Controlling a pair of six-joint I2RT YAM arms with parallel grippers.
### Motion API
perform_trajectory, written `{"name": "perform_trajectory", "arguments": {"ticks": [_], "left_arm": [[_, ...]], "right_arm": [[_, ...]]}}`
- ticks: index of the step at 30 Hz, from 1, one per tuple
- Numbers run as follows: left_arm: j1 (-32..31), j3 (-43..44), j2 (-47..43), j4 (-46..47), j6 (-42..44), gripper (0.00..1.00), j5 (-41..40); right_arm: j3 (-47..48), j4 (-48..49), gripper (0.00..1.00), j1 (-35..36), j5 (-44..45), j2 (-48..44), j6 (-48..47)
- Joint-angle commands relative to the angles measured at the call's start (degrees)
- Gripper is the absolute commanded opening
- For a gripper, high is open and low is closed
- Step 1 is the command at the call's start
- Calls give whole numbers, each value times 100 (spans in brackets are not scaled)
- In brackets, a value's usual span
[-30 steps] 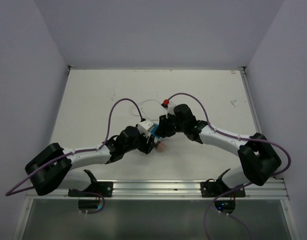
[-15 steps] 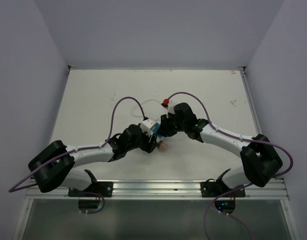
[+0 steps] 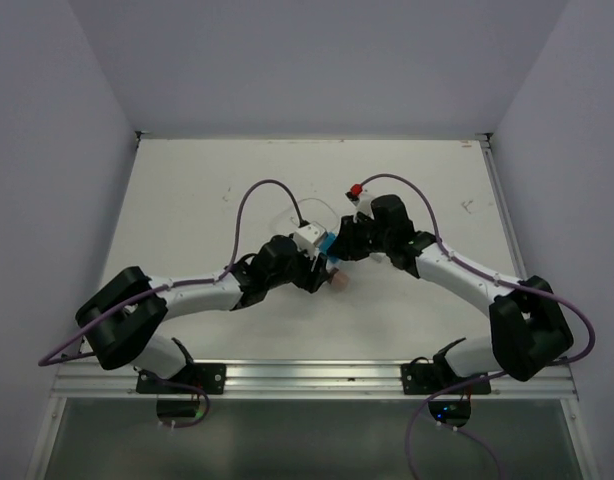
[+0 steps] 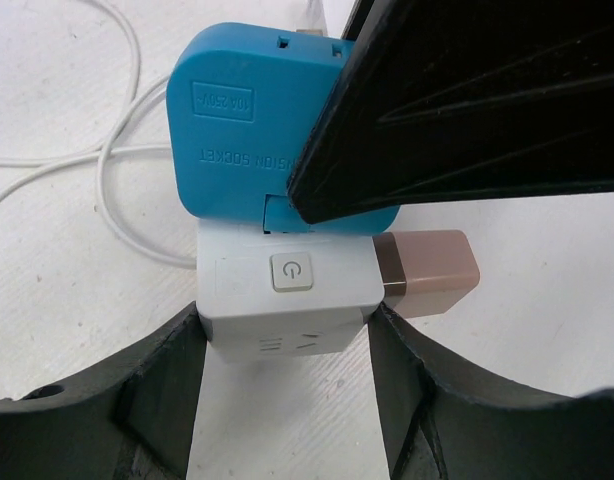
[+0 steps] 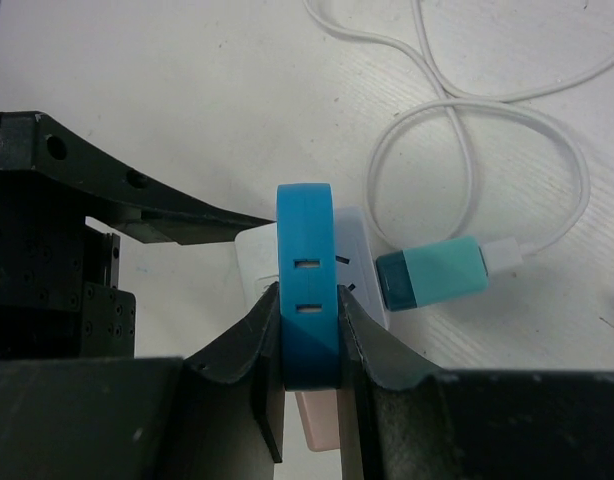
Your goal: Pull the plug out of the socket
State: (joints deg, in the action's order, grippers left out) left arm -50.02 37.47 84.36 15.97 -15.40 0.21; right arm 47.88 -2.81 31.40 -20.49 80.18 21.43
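Near the middle of the table the two arms meet over a small cluster of adapters. The left gripper has its two dark fingers pressed against opposite sides of the white socket, a cube-like block whose face carries a square power button, and the block is held above the table surface between them. Set against the socket's far face is the blue plug, a flat rounded square with raised lettering (the prongs are hidden, so how deeply it is seated cannot be told). The right gripper is clamped on this blue plug, one finger on each of its broad faces, seen edge-on in the right wrist view with two small slots in its rim. A beige plug sticks out of the socket's side, just beside the left gripper's finger. A teal plug lies next to the socket on the other side, its white cable looping away across the table. From above, socket and blue plug sit touching between the two wrists
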Motion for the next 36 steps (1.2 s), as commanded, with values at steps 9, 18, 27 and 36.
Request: {"name": "perform_trajectory", "arguments": {"ticks": [9,18,27,36], "left_arm": [[-17,155,898,-1526,-104,0,-47],[-17,58,1021,-1948,-183,0,-91],[-17,182,1233,-2072,-200,0,-100],[-8,-91,635,-1957,-323,0,-354]], "right_arm": [[266,1670,0,-467,-482,-776,652],[433,1213,0,-836,-640,-881,379],[591,844,0,-995,-554,-987,196],[152,510,0,-1891,325,-1040,634]]}}
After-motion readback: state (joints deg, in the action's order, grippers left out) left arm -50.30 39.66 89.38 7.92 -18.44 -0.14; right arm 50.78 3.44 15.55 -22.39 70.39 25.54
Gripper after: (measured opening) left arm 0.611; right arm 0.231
